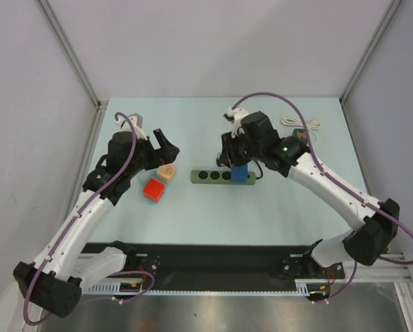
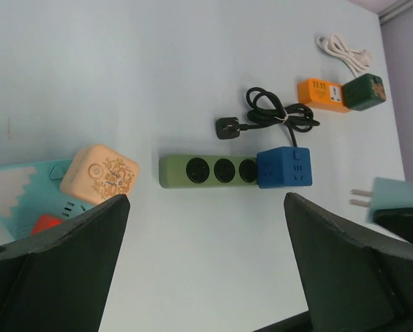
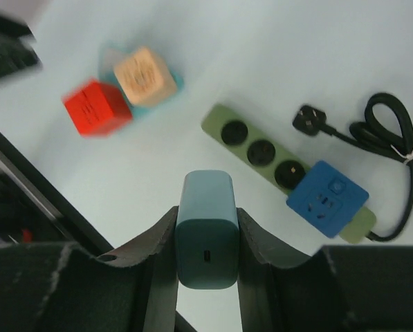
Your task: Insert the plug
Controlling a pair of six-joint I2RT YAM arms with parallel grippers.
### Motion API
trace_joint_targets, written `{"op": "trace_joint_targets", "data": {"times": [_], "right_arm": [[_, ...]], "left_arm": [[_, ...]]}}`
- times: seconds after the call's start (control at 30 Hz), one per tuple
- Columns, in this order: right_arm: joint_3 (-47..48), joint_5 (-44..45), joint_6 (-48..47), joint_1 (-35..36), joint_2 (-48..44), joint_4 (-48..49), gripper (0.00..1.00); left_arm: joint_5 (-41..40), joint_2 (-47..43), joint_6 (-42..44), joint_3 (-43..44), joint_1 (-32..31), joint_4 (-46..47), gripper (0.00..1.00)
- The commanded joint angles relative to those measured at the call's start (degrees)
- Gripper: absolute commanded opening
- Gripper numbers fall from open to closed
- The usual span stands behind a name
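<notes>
Smooth pale counter point(image 1: 192, 214). On it lies a matte green power strip point(image 3: 261, 149) with three round sockets bare and a blue cube adapter point(image 3: 327, 199) capping one end. Peach cube point(image 3: 145, 76) and red cube point(image 3: 95, 107) sit nearby. The right tool point(image 3: 206, 238) pinches the boxy teal plug point(image 3: 206, 207), aloft near the strip. The left tool point(image 2: 206, 200) gapes wide, empty.
</notes>
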Motion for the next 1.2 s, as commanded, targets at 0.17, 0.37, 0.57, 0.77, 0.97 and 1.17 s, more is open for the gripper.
{"op": "trace_joint_targets", "data": {"times": [0.17,0.37,0.57,0.77,0.97,1.17], "right_arm": [[15.43,-11.79,-32.76,-2.49,16.61,-15.93,0.00],[22.64,-16.19,-48.06,-3.20,25.75,-20.15,0.00],[31.25,-17.24,-56.95,-3.64,35.16,-27.53,0.00],[36.10,-16.29,-60.64,-3.46,41.41,-29.56,0.00],[37.41,-10.66,-64.24,-2.67,44.93,-32.54,0.00],[38.20,-10.57,-66.44,-1.71,46.16,-32.37,0.00]], "left_arm": [[12.59,-6.03,0.94,-5.59,9.07,5.29,1.00],[11.63,-10.25,2.87,-8.40,12.06,4.85,1.00],[8.20,-11.40,6.38,-9.46,12.50,4.07,1.00],[4.34,-12.01,8.32,-10.16,12.86,3.71,1.00],[1.78,-12.98,9.55,-11.39,12.86,3.36,1.00],[1.78,-13.33,9.73,-12.71,12.86,3.54,1.00]]}}
